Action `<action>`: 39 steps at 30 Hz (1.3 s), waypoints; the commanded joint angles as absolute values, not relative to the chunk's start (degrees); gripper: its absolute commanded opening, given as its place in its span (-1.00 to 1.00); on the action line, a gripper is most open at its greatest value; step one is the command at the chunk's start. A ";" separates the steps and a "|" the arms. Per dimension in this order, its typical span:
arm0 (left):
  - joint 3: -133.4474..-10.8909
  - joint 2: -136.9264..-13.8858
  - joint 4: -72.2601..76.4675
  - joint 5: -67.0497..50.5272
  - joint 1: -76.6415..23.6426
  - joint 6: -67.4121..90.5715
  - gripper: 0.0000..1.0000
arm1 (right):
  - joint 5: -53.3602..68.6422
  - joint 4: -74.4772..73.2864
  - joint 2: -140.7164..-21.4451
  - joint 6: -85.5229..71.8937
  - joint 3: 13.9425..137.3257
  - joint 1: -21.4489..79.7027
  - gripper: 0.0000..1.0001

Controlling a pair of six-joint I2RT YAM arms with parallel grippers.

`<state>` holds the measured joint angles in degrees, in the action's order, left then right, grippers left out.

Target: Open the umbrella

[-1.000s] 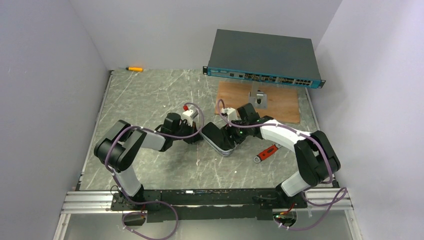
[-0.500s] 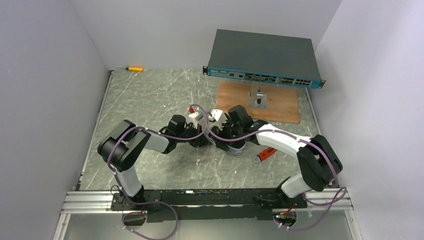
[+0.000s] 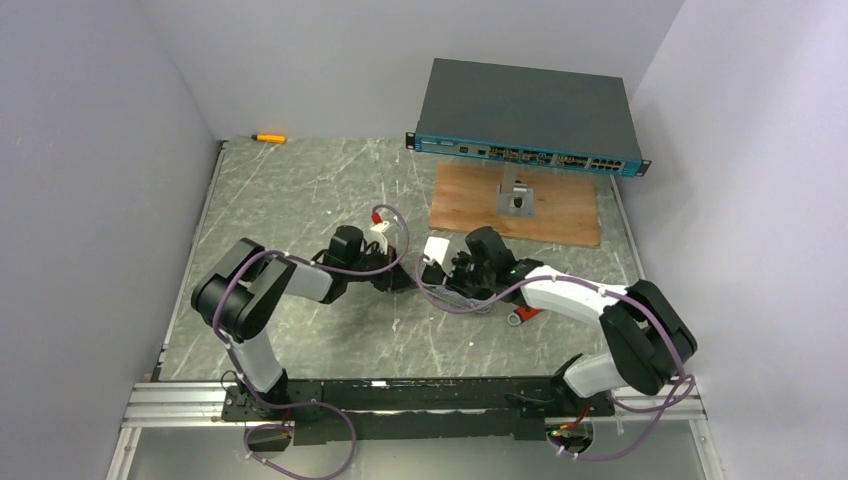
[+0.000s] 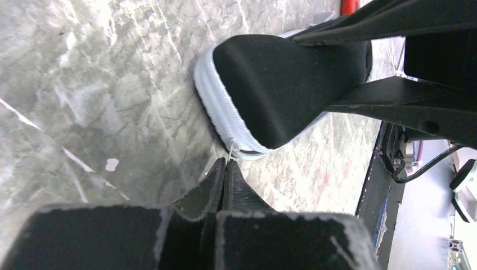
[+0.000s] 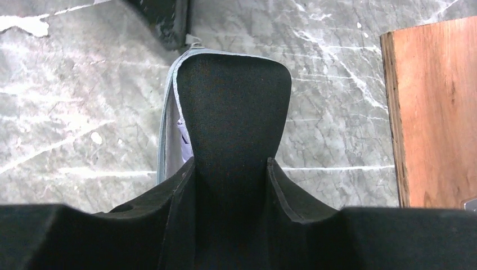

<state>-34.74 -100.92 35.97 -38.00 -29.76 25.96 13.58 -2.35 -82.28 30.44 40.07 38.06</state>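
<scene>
The left pincer [image 4: 225, 167] has its two fingers pressed flat together. Their tips meet a small pale tab on the rim of the umbrella [image 5: 233, 101], but I cannot tell whether the tab is actually nipped between them. The umbrella sits near the middle of the table [image 3: 300, 190], between the two arms and nearer to them than the wooden board [image 3: 560, 210]. It shows a black fabric face edged with a pale ribbed band, and no shaft or handle is in view. On its right side, the right pincer [image 5: 229, 167] is closed around the black body, one finger on each flank. The danger lies in the pull. Any bite the left pincer has is at the very fingertips, so the tab could slip free once the arms part. The right hold is on soft cloth, which may slide or bunch. A red-handled tool [image 3: 528, 312] lies just beside the right arm, and a sudden release could knock it.
</scene>
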 commanded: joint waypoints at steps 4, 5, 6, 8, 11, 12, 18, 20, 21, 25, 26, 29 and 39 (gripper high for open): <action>-37.60 -99.17 33.74 -37.34 -27.04 17.66 -1.00 | 21.13 -7.60 -75.05 43.15 32.06 38.27 -0.54; -38.03 -99.26 34.18 -38.21 -27.40 16.45 -1.00 | 22.86 -7.31 -73.96 45.33 31.12 38.42 -0.57; -38.69 -99.39 33.99 -39.39 -28.03 14.78 -1.00 | 24.12 -7.08 -73.28 47.77 30.61 38.66 -0.58; -39.83 -98.96 31.89 -40.44 -30.24 9.79 -1.00 | 24.66 -8.28 -73.69 51.54 31.30 39.35 -0.62; -38.92 -98.40 34.30 -42.73 -31.31 7.18 -1.00 | 26.46 -9.47 -74.81 54.48 33.17 39.32 -0.65; -38.52 -98.43 35.23 -43.24 -31.28 7.77 -1.00 | 26.80 -9.69 -74.82 55.28 33.50 39.29 -0.66; -31.81 -91.34 38.85 -43.42 -29.10 6.17 -0.47 | 26.50 -9.95 -73.98 56.36 32.90 38.35 -0.75; -28.45 -86.60 37.87 -41.48 -29.10 2.43 -0.17 | 26.98 -10.36 -71.70 58.94 30.81 37.32 -0.77; -26.72 -84.78 38.55 -41.90 -29.33 1.05 -0.09 | 27.46 -10.75 -70.27 60.63 29.59 36.82 -0.79; -22.32 -80.17 38.24 -42.83 -34.06 -9.39 0.03 | 29.83 -12.71 -64.17 67.78 25.27 35.77 -0.83; -21.35 -80.07 38.84 -42.73 -35.67 -10.46 0.05 | 30.56 -12.93 -62.91 68.91 24.35 35.69 -0.83; -20.21 -80.83 41.45 -37.82 -42.19 -13.45 0.08 | 31.78 -13.80 -60.91 70.84 22.75 35.67 -0.85; -25.42 -91.98 48.73 -27.10 -50.30 -11.58 0.09 | 32.21 -13.33 -62.10 65.48 24.69 36.13 -0.85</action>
<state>-21.96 -89.47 43.57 -30.96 -49.54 -11.27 29.17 -9.50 -61.08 67.05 24.10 35.59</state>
